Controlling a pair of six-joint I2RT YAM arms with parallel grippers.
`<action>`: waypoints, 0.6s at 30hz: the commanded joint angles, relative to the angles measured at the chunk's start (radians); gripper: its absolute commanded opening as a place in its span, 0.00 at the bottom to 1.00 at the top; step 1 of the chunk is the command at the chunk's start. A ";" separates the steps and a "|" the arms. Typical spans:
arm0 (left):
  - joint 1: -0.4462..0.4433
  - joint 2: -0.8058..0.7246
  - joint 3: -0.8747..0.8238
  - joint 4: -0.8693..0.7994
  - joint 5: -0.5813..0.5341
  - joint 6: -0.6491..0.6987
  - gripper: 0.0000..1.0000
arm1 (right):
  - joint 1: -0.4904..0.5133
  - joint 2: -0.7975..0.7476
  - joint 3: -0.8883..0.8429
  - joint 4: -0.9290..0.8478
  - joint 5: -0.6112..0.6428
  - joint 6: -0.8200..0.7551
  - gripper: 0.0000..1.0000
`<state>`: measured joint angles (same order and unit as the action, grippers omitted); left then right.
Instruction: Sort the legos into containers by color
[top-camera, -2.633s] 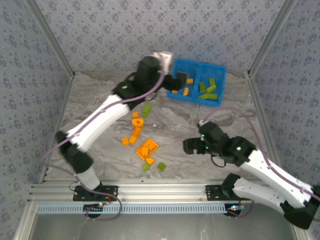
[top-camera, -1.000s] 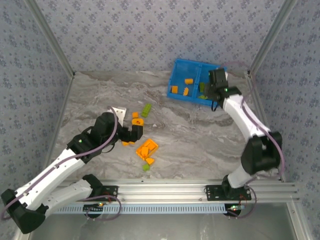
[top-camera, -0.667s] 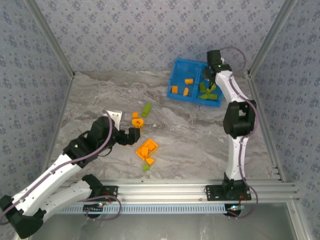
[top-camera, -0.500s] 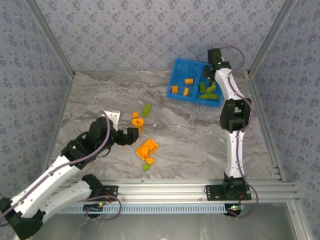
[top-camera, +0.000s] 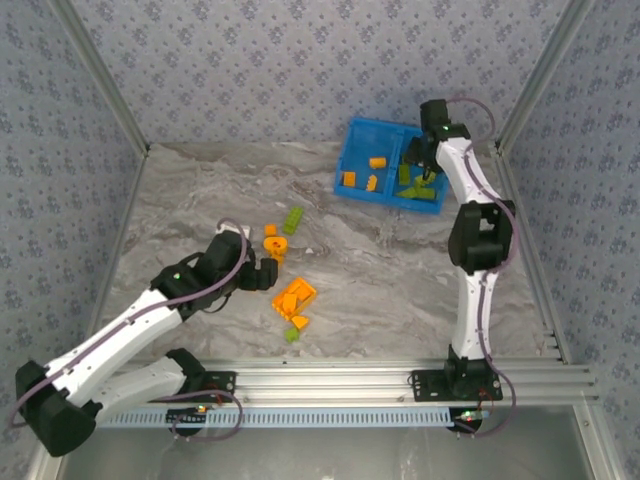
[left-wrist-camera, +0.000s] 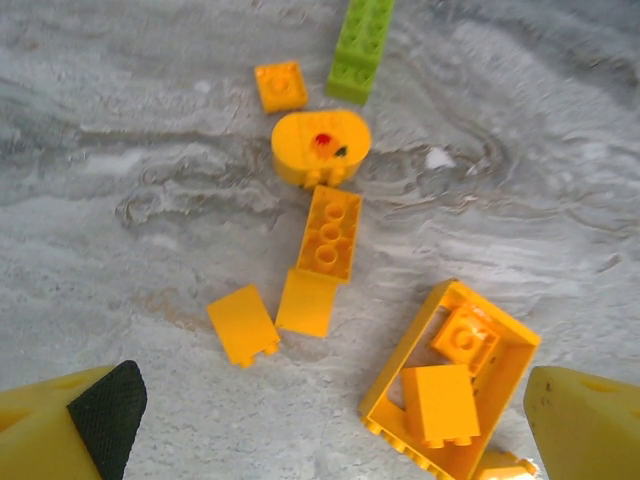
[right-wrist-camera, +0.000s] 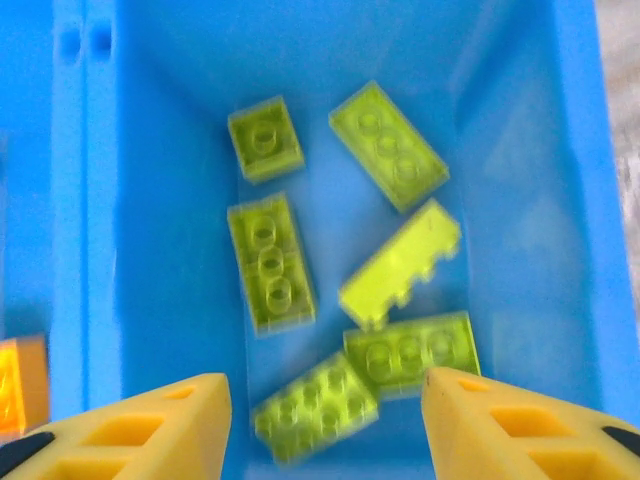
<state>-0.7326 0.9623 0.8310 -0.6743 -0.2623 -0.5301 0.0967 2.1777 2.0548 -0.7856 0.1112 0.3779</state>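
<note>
Count: six lime bricks (right-wrist-camera: 270, 262) in the bin's right compartment (right-wrist-camera: 330, 40), three orange bricks (top-camera: 377, 162) in the left compartment (top-camera: 360, 150). Loose: two green bricks (left-wrist-camera: 362, 45), an orange plate (left-wrist-camera: 412, 340) carrying two bricks, five orange pieces (left-wrist-camera: 330, 232) beyond it.

Grey marbled table (top-camera: 200, 190), patterned walls (top-camera: 300, 60), aluminium rail (top-camera: 330, 375) at the near edge.

Left gripper (left-wrist-camera: 340, 415) is spread wide and empty over the orange pile. Right gripper (right-wrist-camera: 325, 430) is parted and empty over the green compartment.

Versus earlier: the arms have swapped ends, one green brick has left the table, and the right jaws are narrower.
</note>
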 joint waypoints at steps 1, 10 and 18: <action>0.008 0.078 0.072 -0.042 -0.030 -0.035 0.99 | 0.040 -0.200 -0.215 0.105 -0.036 0.008 0.57; 0.021 0.310 0.117 -0.018 0.013 0.013 0.99 | 0.329 -0.672 -0.748 0.180 0.014 -0.062 0.70; 0.042 0.331 0.105 -0.010 -0.046 -0.032 0.98 | 0.644 -0.744 -0.986 0.269 -0.162 0.109 0.75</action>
<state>-0.7040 1.3228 0.9215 -0.6914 -0.2680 -0.5392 0.6861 1.4021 1.1210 -0.5591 0.0288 0.3965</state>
